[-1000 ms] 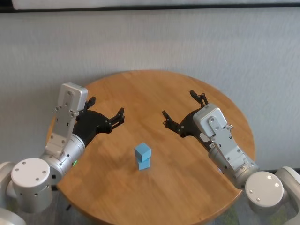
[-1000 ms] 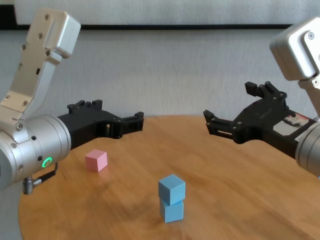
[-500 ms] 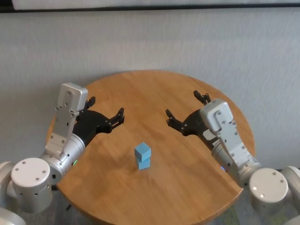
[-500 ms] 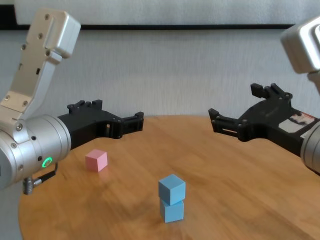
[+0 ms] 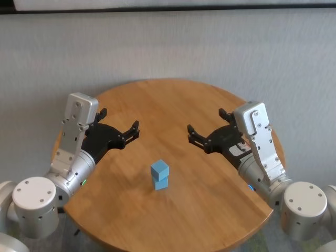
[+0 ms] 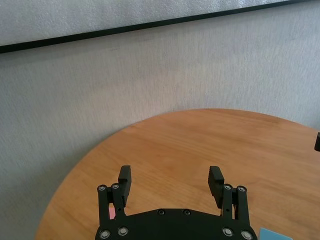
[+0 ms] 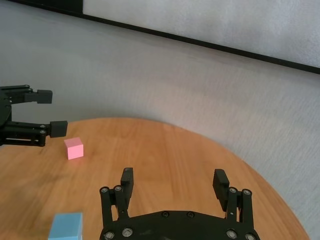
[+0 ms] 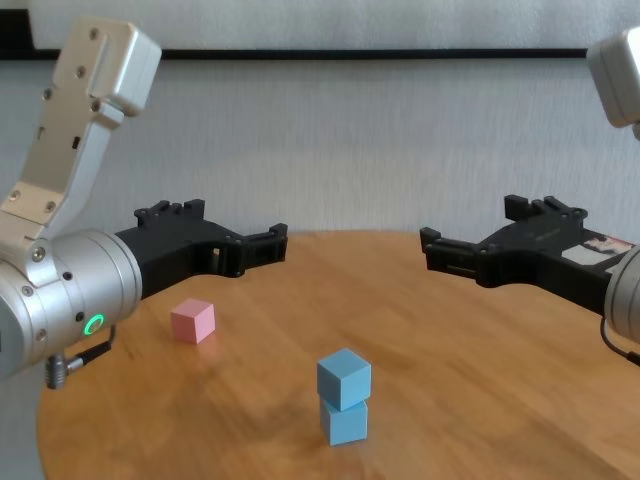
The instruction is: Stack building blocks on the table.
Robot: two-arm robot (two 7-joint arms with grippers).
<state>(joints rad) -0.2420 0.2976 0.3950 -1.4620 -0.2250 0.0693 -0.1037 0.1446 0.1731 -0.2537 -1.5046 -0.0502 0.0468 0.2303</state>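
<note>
Both my left gripper (image 8: 268, 243) and right gripper (image 8: 440, 252) hover released and empty above the table (image 8: 480, 370), apart from the two stacked blue blocks (image 8: 344, 396), leaving room, I judge, to fetch the pink block (image 8: 192, 320) lying near my left arm.

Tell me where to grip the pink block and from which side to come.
Grip the pink block across two opposite vertical faces, coming straight down from above. It sits flat and alone on the table, clear of the blue stack, so every side is free. The open left gripper hovers nearest, probably the easier choice.
</note>
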